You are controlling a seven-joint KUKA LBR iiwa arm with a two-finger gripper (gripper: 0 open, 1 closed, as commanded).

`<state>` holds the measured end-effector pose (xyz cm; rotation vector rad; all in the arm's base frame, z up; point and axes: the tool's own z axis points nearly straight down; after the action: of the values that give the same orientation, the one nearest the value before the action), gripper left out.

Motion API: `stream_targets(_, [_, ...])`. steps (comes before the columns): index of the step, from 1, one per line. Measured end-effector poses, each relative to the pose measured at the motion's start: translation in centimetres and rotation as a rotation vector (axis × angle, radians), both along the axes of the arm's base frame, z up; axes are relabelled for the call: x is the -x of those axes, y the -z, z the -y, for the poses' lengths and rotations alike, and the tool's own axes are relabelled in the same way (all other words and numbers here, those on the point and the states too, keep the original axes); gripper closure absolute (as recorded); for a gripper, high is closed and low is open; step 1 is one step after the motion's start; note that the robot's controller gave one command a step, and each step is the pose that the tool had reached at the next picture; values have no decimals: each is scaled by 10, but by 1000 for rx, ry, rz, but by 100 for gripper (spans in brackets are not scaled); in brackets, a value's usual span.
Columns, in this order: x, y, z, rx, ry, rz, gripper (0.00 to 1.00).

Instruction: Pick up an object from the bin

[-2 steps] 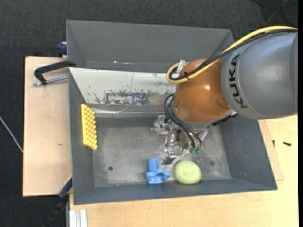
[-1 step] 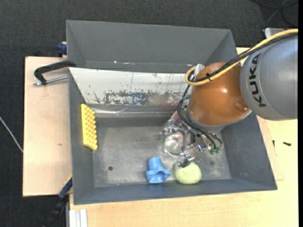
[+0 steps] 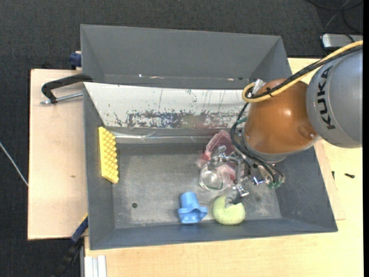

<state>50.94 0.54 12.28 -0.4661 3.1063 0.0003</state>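
Apparently poised for a grasp, the gripper (image 3: 239, 193) hung just above the yellow-green ball (image 3: 229, 212) beside a clear cup (image 3: 210, 179); its width could not be told.

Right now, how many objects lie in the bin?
5: yellow ridged block at left wall; blue piece and yellow-green ball at front; clear cup and pink item under the arm, which may hide more.

text: you read "KUKA" | lettering: black, running vertically | on: grey arm link (image 3: 339, 104) | where: your view's right
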Motion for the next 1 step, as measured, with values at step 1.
stream_targets(1, [3, 7, 11, 0, 162, 0, 0])
